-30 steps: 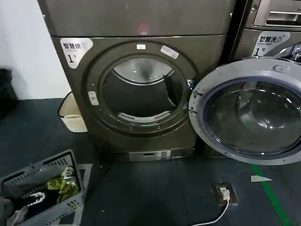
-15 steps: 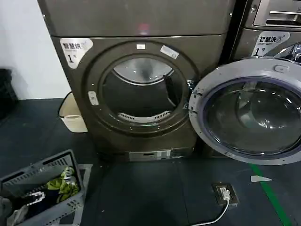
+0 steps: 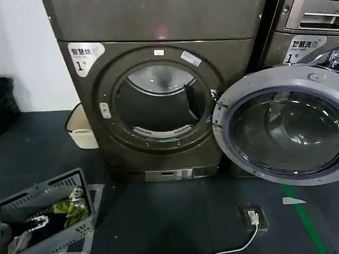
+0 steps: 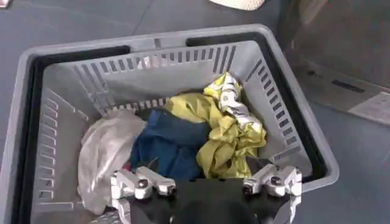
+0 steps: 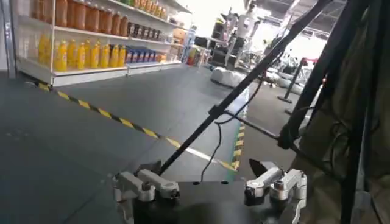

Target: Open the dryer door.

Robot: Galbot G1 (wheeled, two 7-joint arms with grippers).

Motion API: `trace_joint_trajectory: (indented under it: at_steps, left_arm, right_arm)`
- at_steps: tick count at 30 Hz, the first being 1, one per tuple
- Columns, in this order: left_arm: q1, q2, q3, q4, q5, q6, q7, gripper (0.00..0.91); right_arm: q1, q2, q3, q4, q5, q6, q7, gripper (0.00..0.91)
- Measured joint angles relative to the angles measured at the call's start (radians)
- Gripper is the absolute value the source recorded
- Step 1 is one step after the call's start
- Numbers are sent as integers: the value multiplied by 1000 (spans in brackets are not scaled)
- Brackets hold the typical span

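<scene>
The left gripper (image 4: 207,185) hangs over a laundry basket (image 4: 292,131), fingers spread apart, with crumpled clothes (image 4: 201,131) in the basket directly beneath them. Beyond the basket from this gripper stands the dryer (image 3: 159,26), its drum mouth (image 3: 159,103) facing outward. The dryer door (image 3: 283,124) stands swung wide to the right of that mouth — hinged at the mouth's right edge and covering the front of the neighbouring machine (image 3: 304,21). A small bin (image 3: 82,129) sits against the dryer's left side. A floor socket (image 3: 253,217) lies before the door. The right gripper (image 5: 210,189), fingers apart, faces away toward store shelves (image 5: 91,42) — a tripod (image 5: 268,79) stands just ahead of it.
</scene>
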Motion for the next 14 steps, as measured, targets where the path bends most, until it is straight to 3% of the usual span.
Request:
trace_joint_trajectory:
  at_steps: [14]
  left_arm:
    - [9,-1,-7,-2,0,0,1,907]
  right_arm:
    - [1,1,0,-1,-1,2,-2,907]
